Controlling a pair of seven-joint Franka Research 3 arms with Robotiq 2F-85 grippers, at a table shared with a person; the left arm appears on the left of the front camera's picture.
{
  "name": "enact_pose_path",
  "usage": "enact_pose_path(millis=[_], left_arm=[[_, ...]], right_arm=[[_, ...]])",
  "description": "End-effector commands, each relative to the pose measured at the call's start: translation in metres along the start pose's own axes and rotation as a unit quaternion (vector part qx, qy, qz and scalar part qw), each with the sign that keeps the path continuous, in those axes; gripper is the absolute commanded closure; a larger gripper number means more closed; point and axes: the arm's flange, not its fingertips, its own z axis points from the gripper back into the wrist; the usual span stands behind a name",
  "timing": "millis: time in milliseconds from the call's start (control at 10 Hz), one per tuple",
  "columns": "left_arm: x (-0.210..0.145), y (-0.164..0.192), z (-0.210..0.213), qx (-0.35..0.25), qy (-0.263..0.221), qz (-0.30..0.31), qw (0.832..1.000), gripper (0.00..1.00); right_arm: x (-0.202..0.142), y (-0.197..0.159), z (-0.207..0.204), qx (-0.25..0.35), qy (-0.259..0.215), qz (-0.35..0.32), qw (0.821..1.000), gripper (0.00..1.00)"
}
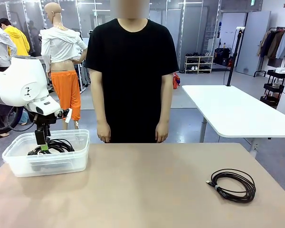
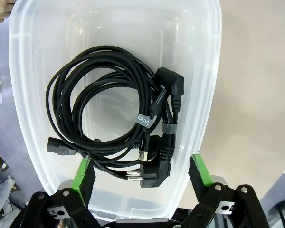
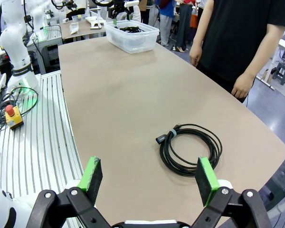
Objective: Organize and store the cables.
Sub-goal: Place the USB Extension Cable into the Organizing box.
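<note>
Resting on tan table: cable coil, clear bin holding cables; left tool, right tool gaping, empty.

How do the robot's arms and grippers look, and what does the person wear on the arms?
The left arm is white with rounded links, and a black hose loops under it. The left gripper and the right gripper are black, with bare metal screws at the joints and flat green pads on the fingers. The person's black T-shirt has short sleeves.
</note>
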Motion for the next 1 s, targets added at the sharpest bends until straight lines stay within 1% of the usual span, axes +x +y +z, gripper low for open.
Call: enact_pose_path(millis=[0, 900], left_arm=[[-0.0006, 0.0006, 0.0002, 0.000, 0.003, -0.001, 1.000, 0.00], [-0.0006, 0.0006, 0.0002, 0.000, 0.003, -0.001, 1.000, 0.00]], right_arm=[[0.0013, -0.0004, 0.0005, -0.003, -0.006, 0.009, 1.000, 0.00], [0.0013, -0.0004, 0.0005, -0.003, -0.006, 0.009, 1.000, 0.00]])
